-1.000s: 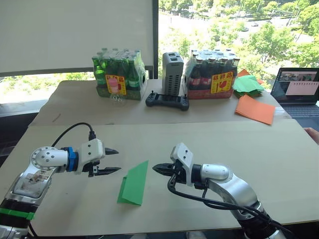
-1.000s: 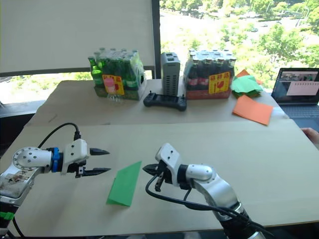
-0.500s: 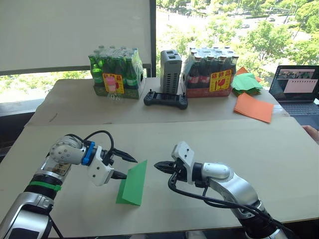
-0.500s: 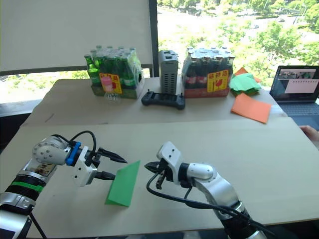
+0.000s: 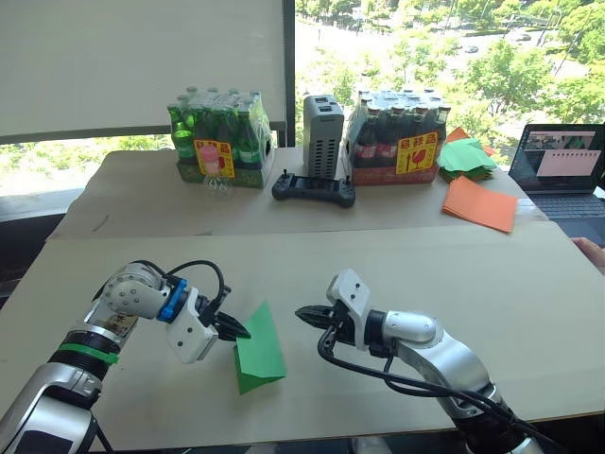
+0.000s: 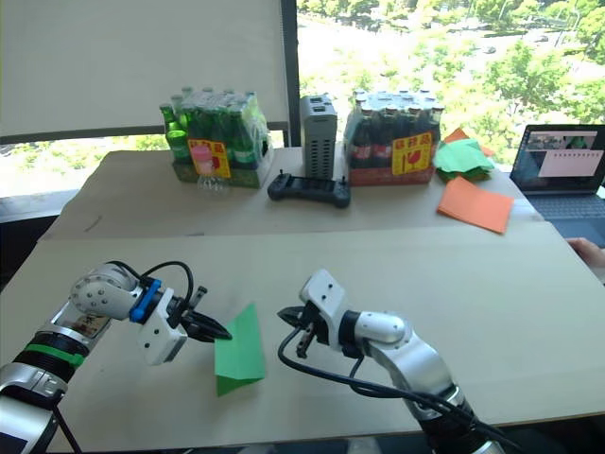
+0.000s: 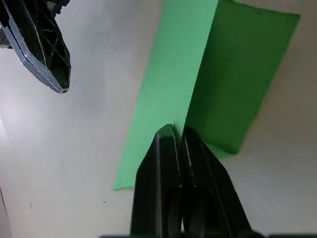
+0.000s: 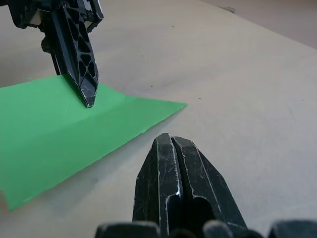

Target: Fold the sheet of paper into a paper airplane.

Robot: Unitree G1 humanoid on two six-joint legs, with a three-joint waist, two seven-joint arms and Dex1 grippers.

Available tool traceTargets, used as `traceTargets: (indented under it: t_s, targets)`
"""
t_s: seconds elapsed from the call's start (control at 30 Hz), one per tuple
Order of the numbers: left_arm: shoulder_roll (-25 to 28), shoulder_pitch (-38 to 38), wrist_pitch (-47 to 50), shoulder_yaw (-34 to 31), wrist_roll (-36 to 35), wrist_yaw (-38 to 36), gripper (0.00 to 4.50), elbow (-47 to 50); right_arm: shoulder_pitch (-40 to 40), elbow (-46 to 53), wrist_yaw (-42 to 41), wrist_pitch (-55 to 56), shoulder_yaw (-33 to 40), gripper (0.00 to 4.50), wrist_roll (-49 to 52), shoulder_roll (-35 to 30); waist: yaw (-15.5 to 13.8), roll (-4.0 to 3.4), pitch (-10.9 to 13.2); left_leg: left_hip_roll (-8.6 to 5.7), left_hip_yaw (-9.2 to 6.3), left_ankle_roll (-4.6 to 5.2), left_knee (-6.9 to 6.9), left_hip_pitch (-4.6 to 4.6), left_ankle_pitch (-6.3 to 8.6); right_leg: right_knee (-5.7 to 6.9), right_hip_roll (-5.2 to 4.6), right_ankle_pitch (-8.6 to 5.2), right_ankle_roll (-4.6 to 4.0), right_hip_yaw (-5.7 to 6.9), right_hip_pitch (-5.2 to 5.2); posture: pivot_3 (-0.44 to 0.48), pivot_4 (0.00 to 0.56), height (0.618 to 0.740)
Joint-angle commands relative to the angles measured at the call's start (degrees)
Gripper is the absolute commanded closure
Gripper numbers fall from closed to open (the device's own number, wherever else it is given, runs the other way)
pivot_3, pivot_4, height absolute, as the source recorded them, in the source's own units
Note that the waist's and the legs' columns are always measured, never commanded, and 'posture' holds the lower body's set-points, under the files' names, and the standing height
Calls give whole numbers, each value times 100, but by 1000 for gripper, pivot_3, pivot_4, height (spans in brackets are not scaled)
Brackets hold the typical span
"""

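Observation:
The sheet of paper (image 5: 260,348) is bright green and folded lengthwise. It lies on the near middle of the table (image 5: 529,303) with its left flap lifted. My left gripper (image 5: 244,334) is at that flap's left edge, fingers pressed together with the paper's edge (image 7: 168,89) pinched at their tips. My right gripper (image 5: 301,313) is shut and empty. It hovers just right of the paper's far corner (image 8: 163,106), a small gap away from it.
At the back stand a pack of green bottles (image 5: 219,142), a grey box (image 5: 323,137), a pack of dark bottles (image 5: 402,142) and a black controller (image 5: 315,191). Orange sheets (image 5: 482,205), a pile of green papers (image 5: 468,159) and a laptop (image 5: 558,165) are back right.
My left gripper moved right to the paper and closed on its left edge. The paper's flap lifted and the sheet turned. The right arm stayed put.

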State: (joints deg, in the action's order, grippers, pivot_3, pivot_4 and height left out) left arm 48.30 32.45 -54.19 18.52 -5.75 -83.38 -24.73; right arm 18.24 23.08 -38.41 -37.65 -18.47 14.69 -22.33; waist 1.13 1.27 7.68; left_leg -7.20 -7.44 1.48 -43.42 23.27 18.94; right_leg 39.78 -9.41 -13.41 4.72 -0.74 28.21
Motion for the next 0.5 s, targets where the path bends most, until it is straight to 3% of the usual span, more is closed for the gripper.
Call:
traceTargets:
  t_s: [0.03,0.2,0.27,0.4,0.5]
  targets:
    - [129,-454,1780,-412,302,894,4395,1026,131,165,62,106,106,4500,-31,-12,16,0,0,0,1,0,1,0,0,1,0,0,0,-1,1,0,150,675]
    - [40,-1330,4956,-819,953,2075,4395,2884,251,49,288,214,269,4500,-203,-17,59,-1,1,1,1,1,1,-1,0,10,7,0,1,-4,4,0,150,675]
    - [-4,-1522,5648,-871,1062,2283,4395,3366,271,31,365,248,303,4500,-262,-7,59,-1,1,1,1,0,1,-4,0,15,8,0,1,-5,3,0,150,675]
    - [-783,-1881,8736,-766,1183,3094,4395,5043,337,23,527,444,567,4500,-395,-76,30,-1,1,1,1,-1,-1,-5,0,24,7,-1,1,-5,3,0,150,675]
    - [-866,-1883,9643,-504,1444,3308,4395,5627,319,40,453,527,641,4500,-384,-178,-3,1,1,1,2,-1,-9,-2,0,25,8,-1,1,-6,1,0,150,675]
